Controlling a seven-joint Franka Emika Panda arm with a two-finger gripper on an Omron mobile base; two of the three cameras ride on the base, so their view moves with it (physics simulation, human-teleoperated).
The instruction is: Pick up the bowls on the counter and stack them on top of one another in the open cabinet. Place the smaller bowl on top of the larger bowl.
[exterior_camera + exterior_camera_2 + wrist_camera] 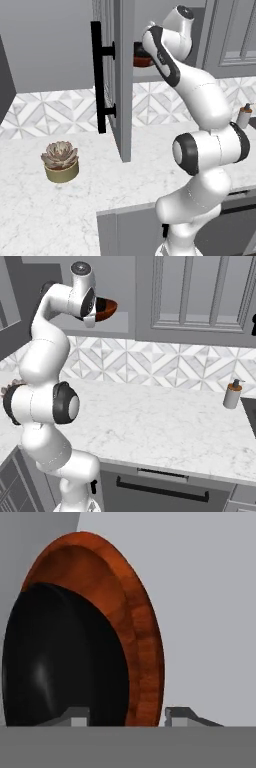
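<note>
Reddish-brown wood fills much of the hand view: the larger bowl (142, 627) stands there as a wide rim curving from top to bottom, and the smaller bowl (60, 662), glossy black, sits nested inside it, covering its lower left part. The gripper (127, 716) has its jaws spread, one fingertip (75, 717) in front of the black bowl and the other (180, 716) just past the brown rim, so the two rims lie between them; whether either tip touches a bowl cannot be told, and nothing looks clamped.

From the left base view the arm reaches up into the open cabinet (122, 75), past its glass-panelled door with the long black bar handle (99, 77). The brown bowl (141, 56) shows on the grey cabinet shelf (145, 72), just beside the hand (most of it is hidden by the wrist). In the right base view the same bowl (107, 308) juts out from behind the hand, with the dark one inside it.

Below the cabinet, the marble surface (60, 210) carries a tan pot with a succulent (60, 161), well to the left of the door, and a soap dispenser (232, 394) stands well to the right against the patterned tile backsplash (165, 363).
</note>
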